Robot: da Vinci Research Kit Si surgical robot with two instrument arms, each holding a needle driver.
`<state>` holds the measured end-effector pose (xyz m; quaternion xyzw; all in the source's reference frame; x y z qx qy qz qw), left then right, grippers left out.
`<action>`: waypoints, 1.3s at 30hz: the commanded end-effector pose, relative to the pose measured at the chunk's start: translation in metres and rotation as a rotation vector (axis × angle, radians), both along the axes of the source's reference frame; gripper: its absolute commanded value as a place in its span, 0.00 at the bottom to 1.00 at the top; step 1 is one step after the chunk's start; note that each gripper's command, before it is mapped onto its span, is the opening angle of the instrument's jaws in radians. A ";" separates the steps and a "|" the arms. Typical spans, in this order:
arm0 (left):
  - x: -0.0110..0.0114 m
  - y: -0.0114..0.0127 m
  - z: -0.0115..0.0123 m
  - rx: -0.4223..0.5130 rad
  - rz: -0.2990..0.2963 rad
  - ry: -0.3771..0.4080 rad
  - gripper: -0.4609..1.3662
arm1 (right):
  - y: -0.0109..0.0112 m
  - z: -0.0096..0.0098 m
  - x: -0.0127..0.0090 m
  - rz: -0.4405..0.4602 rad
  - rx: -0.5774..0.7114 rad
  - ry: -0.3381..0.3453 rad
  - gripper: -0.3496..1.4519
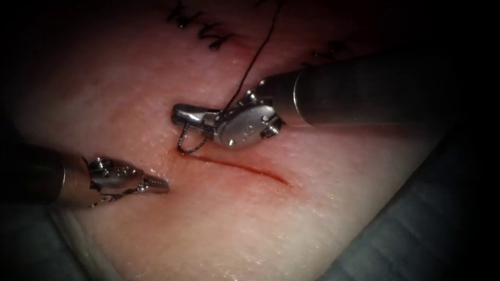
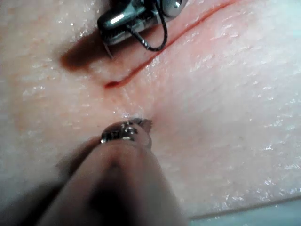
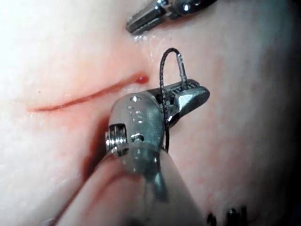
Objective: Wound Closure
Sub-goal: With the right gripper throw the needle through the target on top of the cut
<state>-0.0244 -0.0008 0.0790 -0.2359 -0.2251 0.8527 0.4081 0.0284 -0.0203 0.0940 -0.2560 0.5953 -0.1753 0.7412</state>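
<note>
Pale pink tissue [image 1: 250, 224] across the scene, bordered by dark cloth [image 1: 416, 239] at lower right, with tied black stitches near the far edge. At far left, left hand [image 1: 162, 185] lying low just above the tissue, left of the cut [image 1: 245, 167], jaws pressed together and holding nothing; seen close in the left wrist view [image 2: 141, 126] with its tip near the cut's end. Further right, the cut itself: a thin red line slanting down to the right, with a small bead of red fluid [image 3: 140, 79] at its left end. Above that end, right hand [image 1: 179, 114] pinching the needle [image 3: 181, 71], near the needle's thread end as far as can be told; needle free of the tissue, point just visible below the jaws in the left wrist view. Dark thread [image 1: 260, 49] looping under the jaws [image 1: 190, 145], then running up and to the right across the shaft toward the tied stitches.
</note>
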 end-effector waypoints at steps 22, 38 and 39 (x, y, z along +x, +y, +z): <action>-0.0008 0.0011 -0.0007 -0.028 -0.022 0.006 0.24 | -0.0012 0.0013 0.0007 0.011 0.087 -0.002 0.00; -0.0019 0.0035 -0.0015 -0.165 -0.078 -0.066 0.21 | -0.0002 0.0007 0.0007 0.023 0.099 0.004 0.00; -0.0020 0.0037 -0.0016 -0.187 -0.100 -0.087 0.22 | -0.0001 0.0006 0.0007 0.023 0.100 0.004 0.00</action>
